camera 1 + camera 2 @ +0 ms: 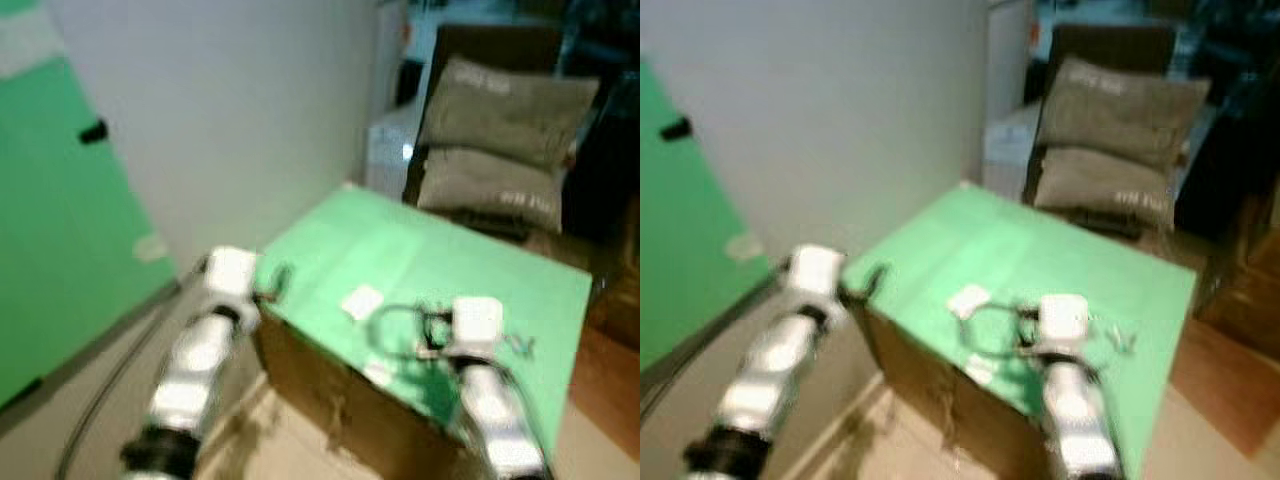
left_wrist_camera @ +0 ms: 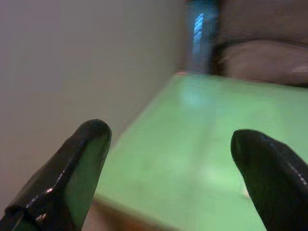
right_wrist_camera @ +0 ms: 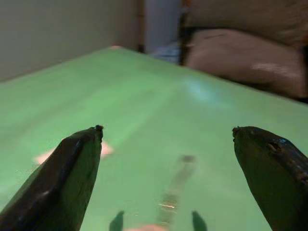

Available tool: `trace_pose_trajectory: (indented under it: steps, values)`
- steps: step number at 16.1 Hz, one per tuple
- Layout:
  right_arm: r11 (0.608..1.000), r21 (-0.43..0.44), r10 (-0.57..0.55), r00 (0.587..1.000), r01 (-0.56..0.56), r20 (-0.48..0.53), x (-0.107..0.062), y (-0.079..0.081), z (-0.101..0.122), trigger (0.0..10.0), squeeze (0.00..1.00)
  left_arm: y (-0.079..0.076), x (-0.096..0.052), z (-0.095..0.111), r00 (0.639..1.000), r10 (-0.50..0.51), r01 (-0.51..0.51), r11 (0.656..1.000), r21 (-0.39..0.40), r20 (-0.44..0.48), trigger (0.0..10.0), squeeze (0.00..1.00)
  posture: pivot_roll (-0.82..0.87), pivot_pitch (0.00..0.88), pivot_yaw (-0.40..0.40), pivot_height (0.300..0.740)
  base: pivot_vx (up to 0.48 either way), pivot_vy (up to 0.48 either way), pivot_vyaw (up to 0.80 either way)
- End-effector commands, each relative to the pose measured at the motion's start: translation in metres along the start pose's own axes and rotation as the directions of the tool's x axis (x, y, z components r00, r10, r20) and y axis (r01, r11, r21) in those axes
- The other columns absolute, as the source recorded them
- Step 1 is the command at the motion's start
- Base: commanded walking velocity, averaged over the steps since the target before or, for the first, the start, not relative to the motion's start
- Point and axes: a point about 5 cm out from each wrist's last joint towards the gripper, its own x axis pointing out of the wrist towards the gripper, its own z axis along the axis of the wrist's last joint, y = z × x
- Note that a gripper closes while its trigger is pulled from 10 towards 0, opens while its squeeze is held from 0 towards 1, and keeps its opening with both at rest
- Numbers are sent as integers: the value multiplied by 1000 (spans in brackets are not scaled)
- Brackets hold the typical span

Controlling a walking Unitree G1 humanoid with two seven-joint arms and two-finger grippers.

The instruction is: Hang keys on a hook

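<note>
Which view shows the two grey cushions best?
The left eye view: both grey cushions show whole, stacked behind the green table. The right eye view matches it; both wrist views catch only blurred parts.

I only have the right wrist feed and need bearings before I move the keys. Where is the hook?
Observer: What looks like a small black hook sits on a green panel against the wall, far to the robot's left.
Operator: And where is my left hand?
Observer: The left hand is open, at the near left corner of the green-topped box, pointing across its top.
</note>
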Motion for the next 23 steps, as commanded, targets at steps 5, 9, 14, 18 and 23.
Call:
trace_pose_trajectory:
  steps: [5,9,14,18,23]
  values:
    - [1000,-10,-25,1000,25,8,0,-10,3,10000,0,-7,2,4,999,-42,42,999,4,15,10000,0,-59,0,64,740,88,0,0]
    - [1000,-7,-10,1000,10,0,0,-8,2,10000,0,-13,1,6,995,-94,92,994,62,32,10000,0,-60,0,65,740,357,260,-297]
    - [1000,2,-24,1000,24,5,-2,-11,0,10000,0,-10,6,6,997,-75,74,992,98,5,10000,0,-66,0,74,740,96,0,-346]
    - [1000,-4,-22,1000,22,7,-2,-11,0,10000,0,-12,8,10,995,-94,91,993,79,32,10000,0,-71,0,77,740,0,0,0]
    - [1000,-15,-11,1000,11,27,-1,-10,2,10000,0,-19,7,12,985,-165,158,980,123,51,10000,0,-72,0,79,740,245,257,0]
